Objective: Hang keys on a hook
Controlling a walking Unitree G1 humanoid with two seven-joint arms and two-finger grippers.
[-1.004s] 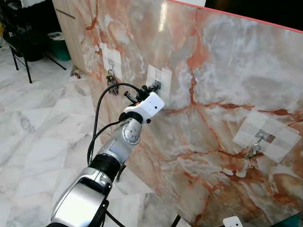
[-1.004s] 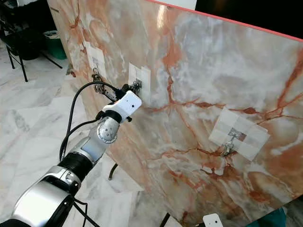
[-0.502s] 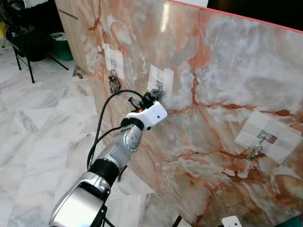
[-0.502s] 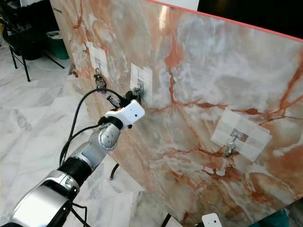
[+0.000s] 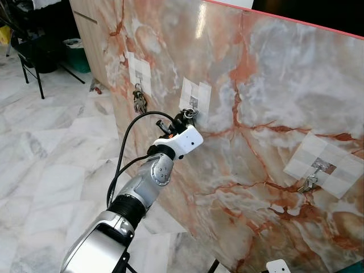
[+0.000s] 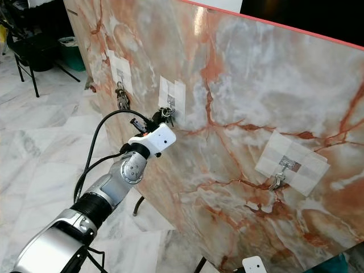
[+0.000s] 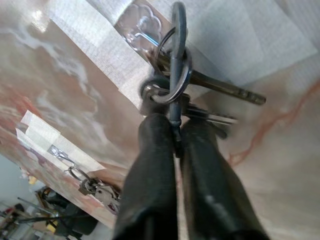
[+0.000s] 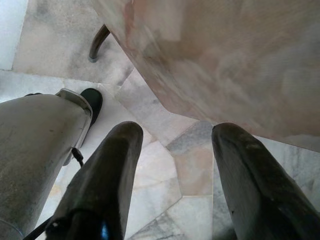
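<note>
A bunch of keys [image 7: 220, 89] on a metal ring and dark carabiner is pinched by my left gripper [image 7: 175, 125], which is shut on it. The bunch is held right against the middle hook [image 7: 144, 34], a clear hook taped to the upright marble panel [image 5: 267, 85]. Whether the ring sits over the hook I cannot tell. From the head view, the left gripper [image 5: 182, 118] reaches just below that hook [image 5: 193, 104]. My right gripper [image 8: 177, 135] hangs open over the floor with nothing in it.
Another key bunch [image 5: 139, 102] hangs on the panel's left hook, and a third [image 5: 307, 182] on the right hook. A black chair [image 5: 28, 51] and green bin [image 5: 73, 54] stand at the far left. The panel's metal leg [image 6: 136, 205] rests on the marble floor.
My left gripper has lowered the keys slightly at the middle hook. The head view has shifted slightly, so the panel sits a little further right.
</note>
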